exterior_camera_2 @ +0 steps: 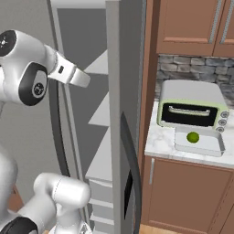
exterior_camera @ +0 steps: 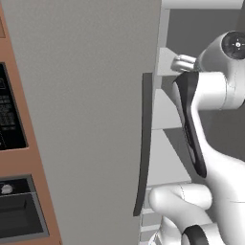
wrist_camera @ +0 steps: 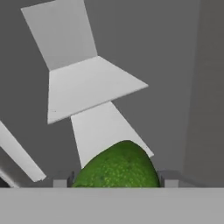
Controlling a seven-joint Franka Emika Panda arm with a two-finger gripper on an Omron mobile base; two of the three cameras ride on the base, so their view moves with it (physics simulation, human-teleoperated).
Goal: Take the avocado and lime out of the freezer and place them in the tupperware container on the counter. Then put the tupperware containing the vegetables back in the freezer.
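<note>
The dark green avocado [wrist_camera: 118, 168] sits between my gripper's [wrist_camera: 116, 183] two fingertips [wrist_camera: 61, 182], which press on its sides, so the gripper is shut on it. Behind it are the white shelves [wrist_camera: 92, 85] of the freezer [exterior_camera_2: 121, 91]. In the base views my hand [exterior_camera: 184, 62] reaches past the open grey door [exterior_camera: 86, 119] into the freezer, and its fingers are hidden. On the counter [exterior_camera_2: 160, 141] the pale tupperware container [exterior_camera_2: 215, 148] holds the bright lime [exterior_camera_2: 193, 136].
A grey-and-green toaster oven [exterior_camera_2: 192, 107] stands right behind the container. The door's long dark handle [exterior_camera: 143, 143] hangs close to my forearm. A black wall oven [exterior_camera: 9, 119] is set in the wooden panel to the left. Brown cabinets run above and below the counter.
</note>
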